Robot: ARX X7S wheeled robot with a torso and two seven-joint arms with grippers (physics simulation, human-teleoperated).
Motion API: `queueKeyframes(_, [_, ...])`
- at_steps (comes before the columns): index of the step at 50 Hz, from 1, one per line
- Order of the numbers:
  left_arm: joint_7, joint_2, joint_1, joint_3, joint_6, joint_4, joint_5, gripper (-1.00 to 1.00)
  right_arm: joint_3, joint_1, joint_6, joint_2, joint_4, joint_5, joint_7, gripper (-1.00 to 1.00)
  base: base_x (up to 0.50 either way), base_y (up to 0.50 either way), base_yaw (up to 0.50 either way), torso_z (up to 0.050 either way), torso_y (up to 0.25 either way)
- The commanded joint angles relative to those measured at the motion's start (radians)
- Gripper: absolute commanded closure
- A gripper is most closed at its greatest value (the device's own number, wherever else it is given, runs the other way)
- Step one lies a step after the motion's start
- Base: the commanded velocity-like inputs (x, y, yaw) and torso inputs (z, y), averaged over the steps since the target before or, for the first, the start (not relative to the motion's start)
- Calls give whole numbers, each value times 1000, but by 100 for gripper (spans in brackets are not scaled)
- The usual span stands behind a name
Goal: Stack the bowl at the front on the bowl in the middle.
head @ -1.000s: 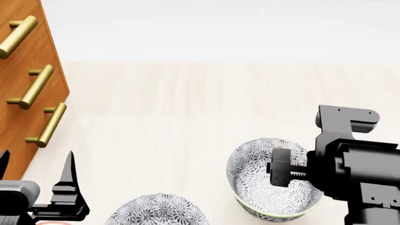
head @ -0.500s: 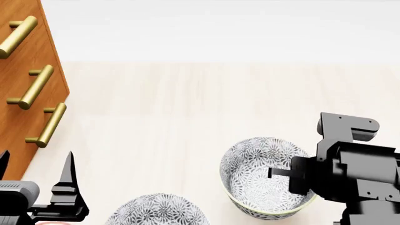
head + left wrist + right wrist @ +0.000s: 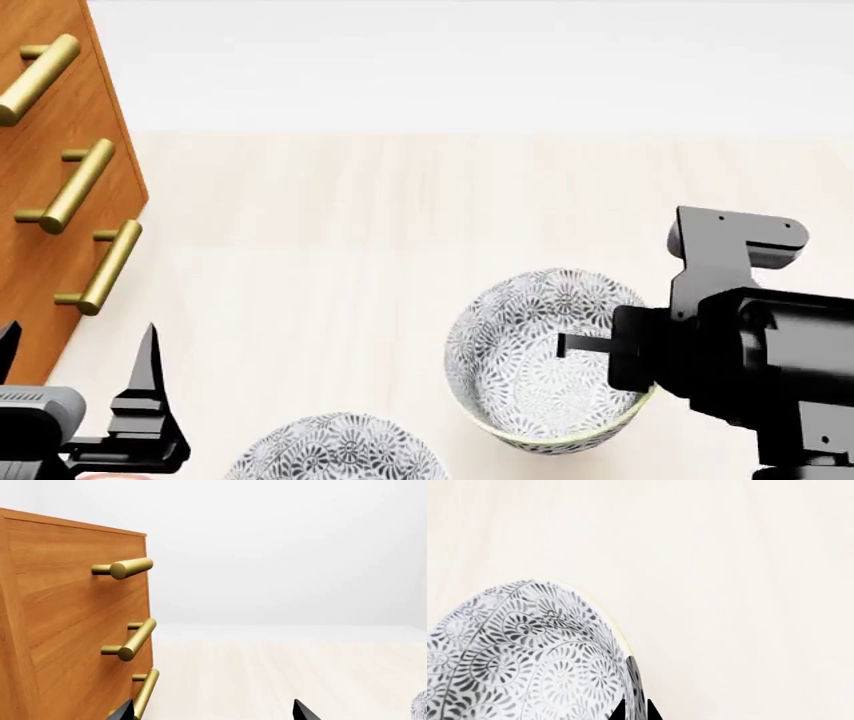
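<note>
My right gripper [image 3: 587, 348] is shut on the rim of a grey-patterned bowl [image 3: 527, 365] with a pale green edge and holds it above the light wooden floor. In the right wrist view its two dark fingertips [image 3: 618, 711] pinch the wall of that bowl [image 3: 527, 655], one inside and one outside. A second bowl [image 3: 334, 448] with the same pattern sits at the bottom edge of the head view, left of the held one and partly cut off. The left gripper [image 3: 74, 365] stands open and empty at the lower left, beside the second bowl.
A wooden dresser [image 3: 54, 250] with brass bar handles [image 3: 100, 265] fills the left side, close to the left gripper [image 3: 213, 714]. The dresser [image 3: 67, 630] also fills the left wrist view's left. Pale floor [image 3: 400, 220] runs to a white wall.
The right gripper has carried the bowl to the left and slightly up, toward the second bowl's side. The left arm has not moved.
</note>
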Motion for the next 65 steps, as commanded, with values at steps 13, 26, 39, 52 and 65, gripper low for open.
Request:
queueKeyframes(13, [-11, -8, 4, 4, 8, -2, -7, -100, 157, -69, 332, 106, -542, 459, 279, 100, 0, 0, 0, 0, 0])
queueKeyframes(26, [-17, -14, -1, 5, 5, 1, -13, -100, 142, 4, 322, 234, -562, 1088, 736, 100, 0, 0, 0, 0, 0])
queueKeyframes(39, [-27, -21, -11, 7, -13, 17, -20, -100, 100, -3, 273, 312, -658, 1459, 973, 100, 0, 0, 0, 0, 0])
queueKeyframes(52, [-33, -23, -7, 4, -2, 17, -24, -100, 70, -116, 241, 332, -849, 1581, 1010, 100, 0, 0, 0, 0, 0])
queueKeyframes(65, [-41, -25, -2, 12, 5, 23, -22, -100, 22, -197, 241, 288, -976, 1558, 1004, 100, 0, 0, 0, 0, 0])
